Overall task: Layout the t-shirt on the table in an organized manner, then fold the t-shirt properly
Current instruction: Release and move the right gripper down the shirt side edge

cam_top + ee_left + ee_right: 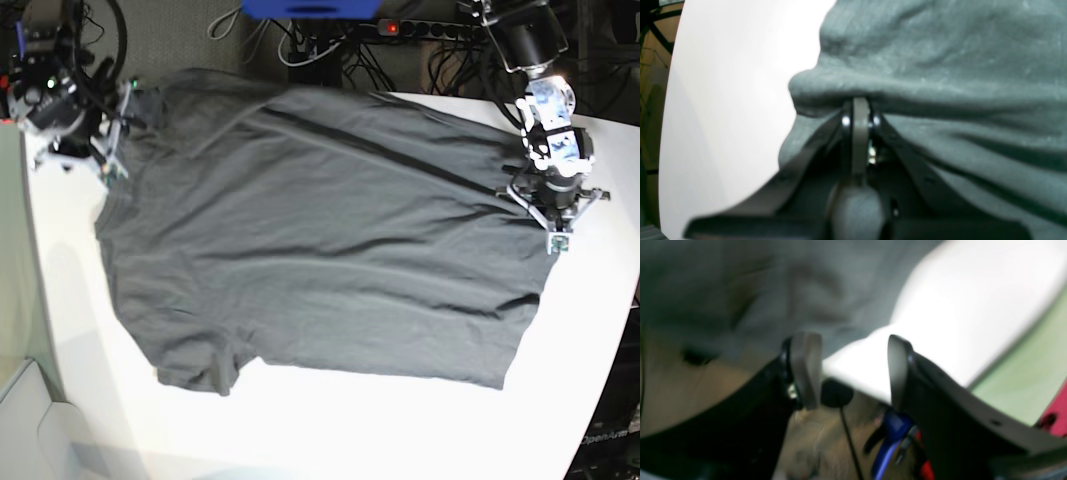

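One edge of the shirt [320,240], spread wrinkled across the worktop [330,420], is clamped in the left hand [857,110] while the right hand [853,370] stands apart, empty; tension should be eased outward so creases are flattened

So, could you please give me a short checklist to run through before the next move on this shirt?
1. Left claw pinching the t-shirt edge: ok.
2. Right claw open, nothing between its fingers: ok.
3. Shirt spread on the table: ok, mostly.
4. Cloth free of wrinkles: not ok, a dark crease runs across the far part.
5. Far edge fully on the table: cannot tell.
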Available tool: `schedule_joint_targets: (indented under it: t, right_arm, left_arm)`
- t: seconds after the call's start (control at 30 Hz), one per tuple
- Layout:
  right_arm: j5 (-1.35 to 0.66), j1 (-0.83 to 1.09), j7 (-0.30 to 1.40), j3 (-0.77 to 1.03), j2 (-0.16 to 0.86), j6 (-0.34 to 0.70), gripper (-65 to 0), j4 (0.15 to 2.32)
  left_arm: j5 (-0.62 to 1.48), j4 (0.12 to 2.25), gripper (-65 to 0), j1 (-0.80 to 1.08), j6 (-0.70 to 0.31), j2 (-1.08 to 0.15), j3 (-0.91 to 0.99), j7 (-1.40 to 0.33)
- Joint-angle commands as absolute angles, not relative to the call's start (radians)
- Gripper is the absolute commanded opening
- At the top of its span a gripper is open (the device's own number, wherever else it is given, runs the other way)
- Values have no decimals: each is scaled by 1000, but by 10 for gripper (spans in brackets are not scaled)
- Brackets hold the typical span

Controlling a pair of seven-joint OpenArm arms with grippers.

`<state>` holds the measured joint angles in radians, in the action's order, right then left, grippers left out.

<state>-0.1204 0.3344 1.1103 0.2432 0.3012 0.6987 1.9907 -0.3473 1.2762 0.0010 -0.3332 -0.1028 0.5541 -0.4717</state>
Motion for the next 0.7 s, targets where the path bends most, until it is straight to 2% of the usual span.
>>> schedule_joint_targets:
  t: [0.0, 0.17, 0.37, 0.67]
  right_arm:
    - [-128, 305, 1098, 245, 309, 698, -433, 1991]
    - [-127, 128, 1109, 216, 269, 698, -646, 1840]
    - [-128, -19, 1116, 137, 268, 698, -650, 1564]
    - [-122, -189, 952, 128, 297, 698, -650, 1225]
  left_arm:
    - [-354, 1259, -648, 18, -369, -97, 552, -570]
    - [-355, 1260, -648, 18, -369, -97, 552, -573]
    - [-355, 1260, -648, 22, -369, -97, 553, -573]
    - [-357, 1260, -649, 18, -361, -93, 553, -575]
